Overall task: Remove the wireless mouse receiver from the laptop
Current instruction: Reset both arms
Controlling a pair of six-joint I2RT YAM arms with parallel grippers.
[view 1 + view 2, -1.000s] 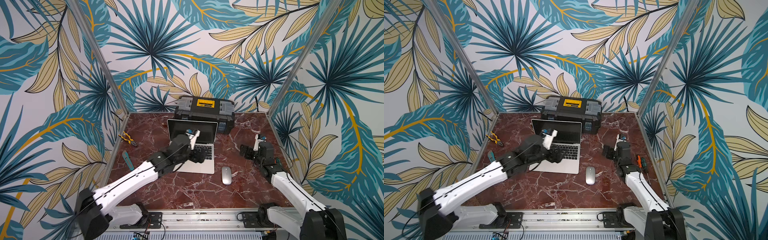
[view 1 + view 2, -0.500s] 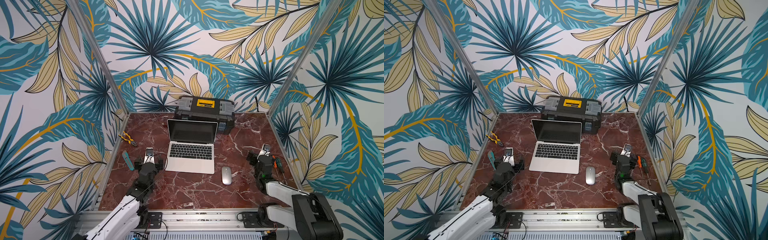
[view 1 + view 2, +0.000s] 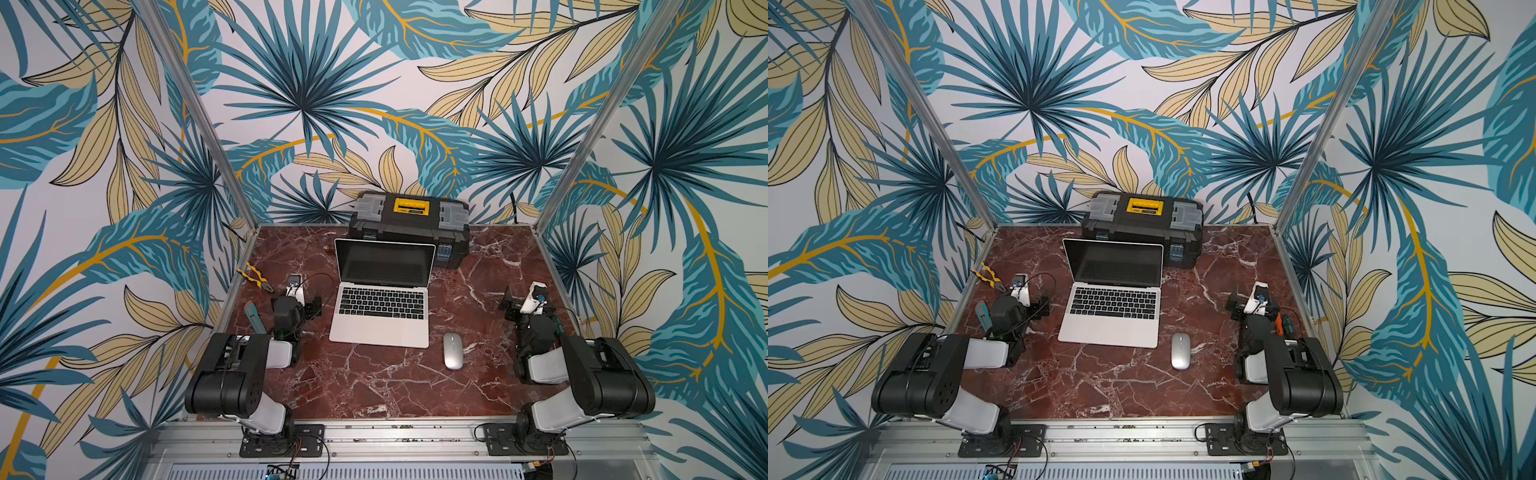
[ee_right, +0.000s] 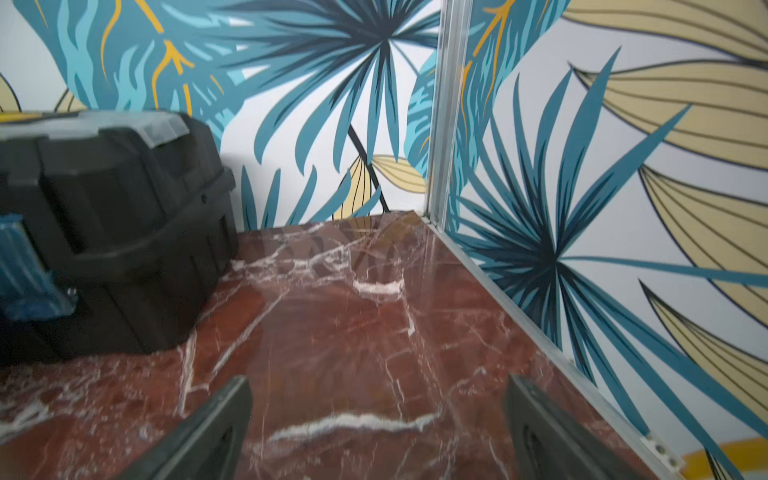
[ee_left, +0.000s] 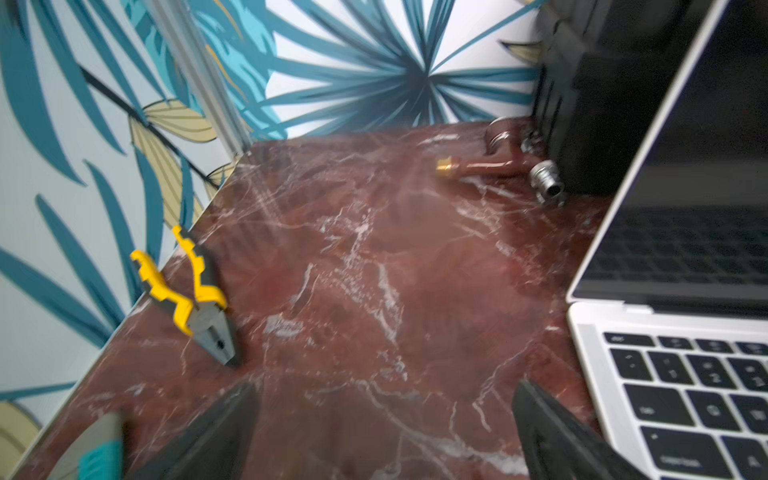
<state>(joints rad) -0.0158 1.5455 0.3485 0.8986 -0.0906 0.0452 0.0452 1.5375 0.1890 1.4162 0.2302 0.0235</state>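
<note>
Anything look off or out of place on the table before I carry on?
Nothing spilled or damaged. Only oddity: loose pipe fittings lie beside the toolbox, near the laptop screen.

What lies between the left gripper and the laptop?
Nothing: only bare marble tabletop separates the left gripper from the laptop, as the left wrist view and both top views show.

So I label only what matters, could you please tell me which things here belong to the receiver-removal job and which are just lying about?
Job: laptop, left gripper, right gripper, both open; no receiver visible.
Lying about: silver mouse, black toolbox, yellow-handled pliers, pipe fitting, teal-handled tool.
</note>
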